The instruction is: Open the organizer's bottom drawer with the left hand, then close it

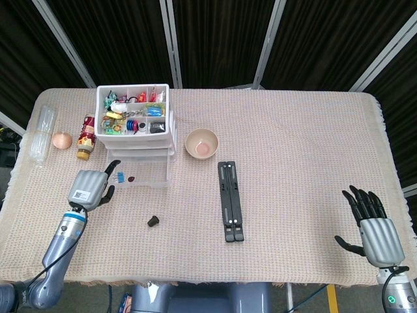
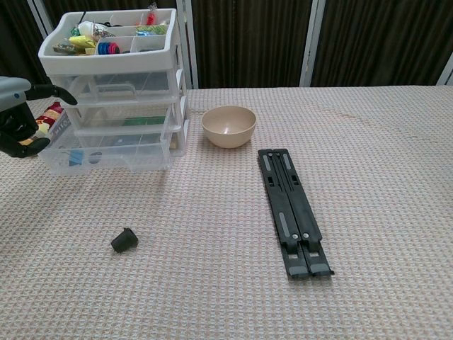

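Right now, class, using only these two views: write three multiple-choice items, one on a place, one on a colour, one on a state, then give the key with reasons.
1. Where is the bowl?
A. right of the organizer
B. on the black stand
C. by the right hand

2. What colour is the small cap?
A. white
B. black
C. red

3. What state is the bottom drawer in?
A. removed
B. shut
C. pulled out

Key: 1 A, it sits beside the organizer; 2 B, dark on the cloth; 3 C, it juts forward near the left hand.
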